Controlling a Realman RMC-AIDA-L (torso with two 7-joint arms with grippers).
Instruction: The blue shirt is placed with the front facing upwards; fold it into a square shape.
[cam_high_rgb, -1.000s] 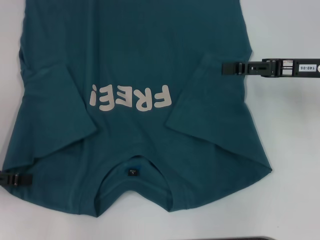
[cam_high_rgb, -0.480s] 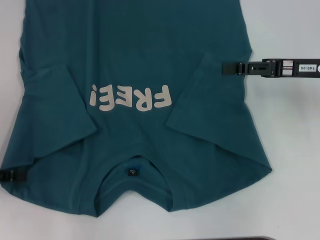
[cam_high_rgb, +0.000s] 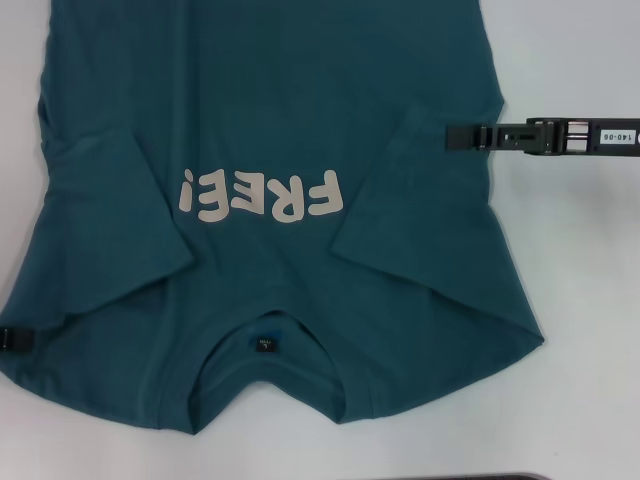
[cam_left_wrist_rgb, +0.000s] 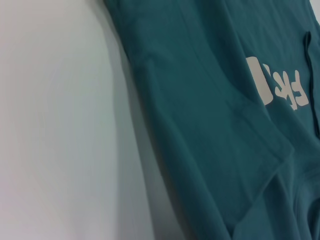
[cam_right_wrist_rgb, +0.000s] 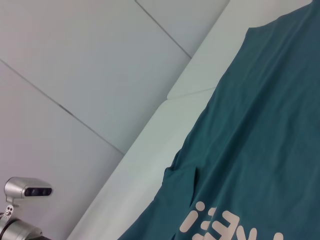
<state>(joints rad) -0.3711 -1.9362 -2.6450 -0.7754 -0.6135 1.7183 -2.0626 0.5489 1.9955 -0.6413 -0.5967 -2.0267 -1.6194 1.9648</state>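
Both sleeves of the shirt (cam_high_rgb: 270, 200) are folded in over the front, one lying diagonally at centre left of the head view, the other at centre right, flanking the "FREE!" print (cam_high_rgb: 262, 196); that looks like the first stage done. The body is not yet folded, so the square is a good way off, I'd judge. The shirt fills most of the table (cam_high_rgb: 590, 300), collar toward the bottom edge. The right gripper (cam_high_rgb: 462, 136) sits at right of centre, its tip over the shirt's side edge. The left gripper (cam_high_rgb: 16, 339) peeks in at lower left, by the shoulder edge. Whether either is clenched or released, I cannot tell.
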